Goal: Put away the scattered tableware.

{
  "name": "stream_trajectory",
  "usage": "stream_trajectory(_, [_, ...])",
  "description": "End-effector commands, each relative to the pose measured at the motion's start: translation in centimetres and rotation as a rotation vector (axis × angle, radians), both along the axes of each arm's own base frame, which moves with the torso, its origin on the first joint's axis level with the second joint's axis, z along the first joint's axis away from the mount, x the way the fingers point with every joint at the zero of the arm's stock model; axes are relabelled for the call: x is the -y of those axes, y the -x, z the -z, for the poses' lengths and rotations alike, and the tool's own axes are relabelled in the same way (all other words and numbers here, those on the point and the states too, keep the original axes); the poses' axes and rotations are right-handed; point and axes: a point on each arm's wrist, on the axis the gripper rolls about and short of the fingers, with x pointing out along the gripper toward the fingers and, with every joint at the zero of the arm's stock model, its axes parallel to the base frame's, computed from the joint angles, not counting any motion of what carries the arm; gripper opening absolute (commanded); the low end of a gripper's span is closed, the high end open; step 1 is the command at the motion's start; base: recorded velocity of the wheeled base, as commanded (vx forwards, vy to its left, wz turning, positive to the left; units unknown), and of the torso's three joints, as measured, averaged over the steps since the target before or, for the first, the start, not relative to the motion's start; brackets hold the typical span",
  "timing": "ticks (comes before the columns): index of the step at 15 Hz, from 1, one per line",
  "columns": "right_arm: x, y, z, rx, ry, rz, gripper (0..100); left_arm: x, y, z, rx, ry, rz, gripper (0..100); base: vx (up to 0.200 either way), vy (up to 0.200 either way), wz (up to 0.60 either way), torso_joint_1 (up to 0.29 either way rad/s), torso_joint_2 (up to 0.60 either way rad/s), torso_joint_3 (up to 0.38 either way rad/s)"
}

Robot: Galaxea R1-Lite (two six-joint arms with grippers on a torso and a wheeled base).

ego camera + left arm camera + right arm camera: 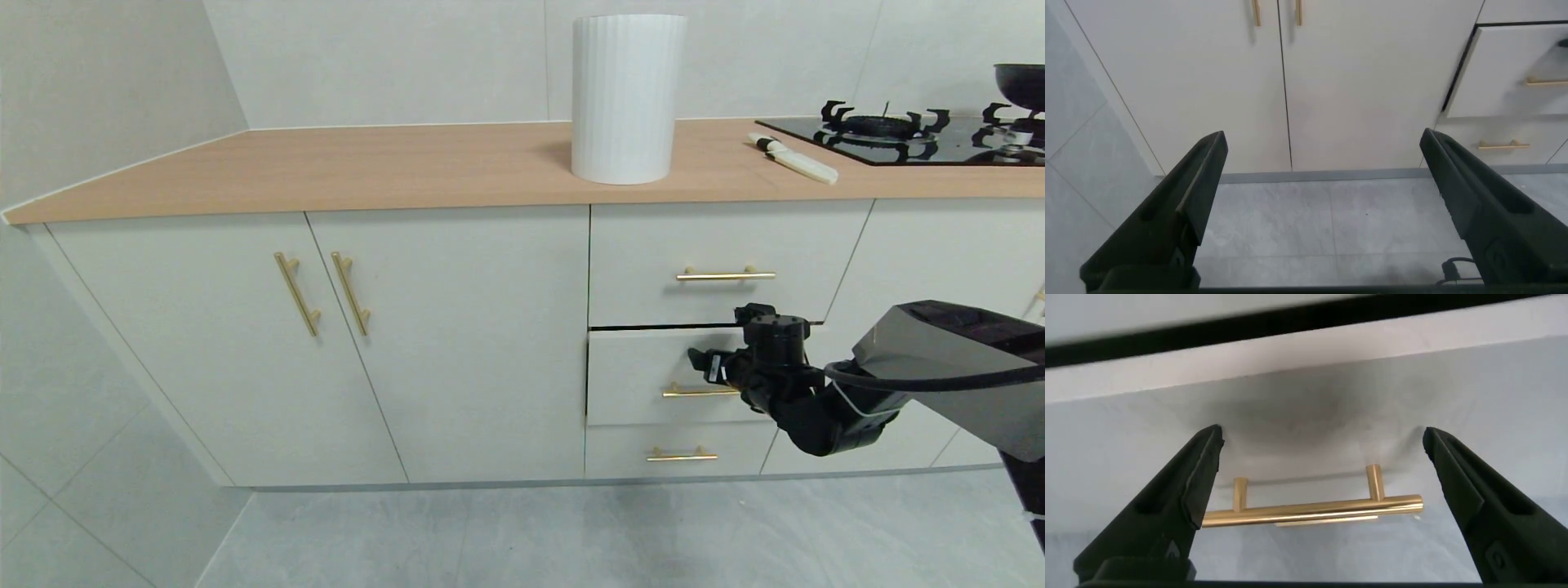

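Wooden desk (367, 167) runs along the tiled wall above white cupboards with brass handles. On it lies the knife (793, 159), with a pale blade and a dark band on its handle, just beside the near left corner of the black gas hob (898, 135). A tall white ribbed container (627, 98) stands upright on the desk, well to the left of the knife. A dark pot (1020, 82) sits on the hob's far right burner.

Below the knife is a stack of three drawers. The middle drawer (645, 363) stands slightly ajar, with a dark gap along its top and left edges; the top drawer (718, 245) and the bottom drawer (620, 453) are closed.

The right tool (722, 339) hangs in front of the middle drawer, just above the right end of its brass handle (698, 393). Its fingers (1192, 490) are spread wide, with the handle (1310, 510) between them and nothing pinched.

The left tool (1321, 139) is low, facing the grey tiled floor (1331, 229) and the foot of the cupboard doors (1372, 82). Its fingers (1184, 204) are also spread wide and hold nothing.
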Motion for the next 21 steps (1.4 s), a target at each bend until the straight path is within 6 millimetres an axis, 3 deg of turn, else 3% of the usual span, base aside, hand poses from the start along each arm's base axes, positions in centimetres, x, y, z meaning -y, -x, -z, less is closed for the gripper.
stream_trajectory(1, [0.0,-0.5,0.1,0.013,-0.007,0.009,100,0.0,0.0,0.0,-0.001,0.000,0.000,100,0.000,0.000,0.00,0.000,0.00,0.000])
stream_trajectory(9, [0.2,-2.1,0.1,0.057,-0.033,0.066,100,0.0,0.0,0.0,-0.001,0.000,0.000,100,0.000,0.000,0.00,0.000,0.00,0.000])
stream_trajectory(16, [0.3,-1.9,-0.6,0.067,-0.032,0.077,100,0.0,0.0,0.0,0.000,0.000,0.000,100,0.000,0.000,0.00,0.000,0.00,0.000])
stream_trajectory(18, [0.7,-0.2,-2.0,0.040,-0.024,0.077,100,0.0,0.0,0.0,-0.001,0.000,0.000,100,0.000,0.000,0.00,0.000,0.00,0.000])
stream_trajectory(21, [1.4,6.6,-7.5,0.023,-0.031,0.022,100,0.0,0.0,0.0,0.000,0.000,0.000,100,0.000,0.000,0.00,0.000,0.00,0.000])
